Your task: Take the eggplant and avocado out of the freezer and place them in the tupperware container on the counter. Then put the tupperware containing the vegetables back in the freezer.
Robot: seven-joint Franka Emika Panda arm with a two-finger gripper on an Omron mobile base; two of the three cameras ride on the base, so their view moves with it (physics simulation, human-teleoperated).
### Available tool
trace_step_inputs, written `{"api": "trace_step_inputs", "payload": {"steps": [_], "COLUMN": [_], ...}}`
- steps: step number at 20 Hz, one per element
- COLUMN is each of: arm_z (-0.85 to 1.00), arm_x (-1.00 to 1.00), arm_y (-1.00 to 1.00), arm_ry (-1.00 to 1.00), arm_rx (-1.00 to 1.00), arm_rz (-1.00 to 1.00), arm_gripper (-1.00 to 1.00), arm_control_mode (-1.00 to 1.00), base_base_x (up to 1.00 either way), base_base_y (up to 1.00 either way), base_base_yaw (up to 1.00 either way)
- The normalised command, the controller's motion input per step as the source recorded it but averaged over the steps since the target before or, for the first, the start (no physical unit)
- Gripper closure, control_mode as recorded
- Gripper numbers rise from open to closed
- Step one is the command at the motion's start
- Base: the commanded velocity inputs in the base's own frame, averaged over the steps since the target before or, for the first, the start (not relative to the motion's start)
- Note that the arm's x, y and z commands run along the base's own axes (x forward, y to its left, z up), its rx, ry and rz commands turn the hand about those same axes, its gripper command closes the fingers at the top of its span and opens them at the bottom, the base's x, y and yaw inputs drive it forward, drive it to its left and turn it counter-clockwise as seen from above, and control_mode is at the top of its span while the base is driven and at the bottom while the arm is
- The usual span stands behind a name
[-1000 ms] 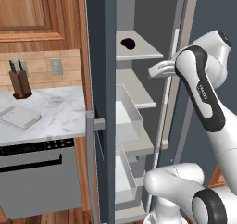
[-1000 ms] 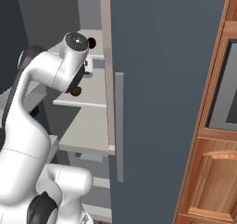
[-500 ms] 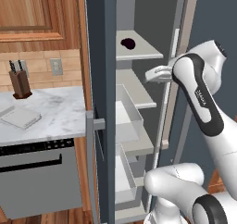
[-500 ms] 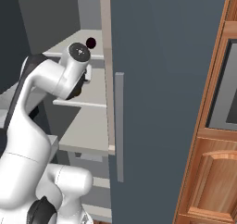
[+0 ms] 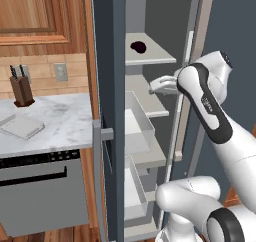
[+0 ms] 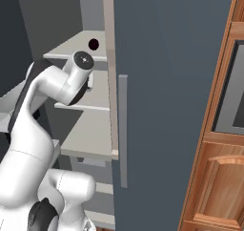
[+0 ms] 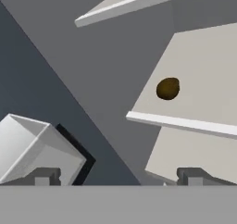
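step: first pick, I'd say. Arm is reaching into the open freezer [image 5: 150,136], nothing grabbed yet
gripper: gripper [image 7: 118,176] spread wide and empty, hovering over the middle shelf [image 7: 203,79]
avocado: avocado [image 7: 167,88] sits alone on that shelf, a bit ahead of the fingertips [image 7: 190,175], not touching
eggplant: eggplant [image 5: 138,47] on the top shelf, near the middle, well above the hand
tupperware: tupperware [image 5: 21,126] waiting empty on the counter [image 5: 65,121], left of the freezer, near the knife block [image 5: 22,88]
next: probably push in farther, line the jaws up around the avocado, then close
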Motion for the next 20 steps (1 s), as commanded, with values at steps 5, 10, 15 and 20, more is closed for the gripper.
{"api": "trace_step_inputs", "payload": {"steps": [5,10,15,20], "arm_z": [-0.18,-0.18,-0.19,-0.26], "arm_x": [0.22,0.21,0.15,0.15], "arm_y": [0.06,0.01,0.02,0.14], "arm_ry": [0.08,0.08,0.07,0.03], "arm_rx": [0.03,0.04,0.02,0.00], "arm_rz": [0.00,0.00,0.00,0.00], "arm_gripper": [-1.00,-1.00,-1.00,-1.00], "arm_control_mode": [-1.00,-1.00,-1.00,-1.00], "base_base_x": [0.00,0.00,0.00,0.00], "base_base_y": [0.00,0.00,0.00,0.00], "base_base_yaw": [0.00,0.00,0.00,0.00]}}
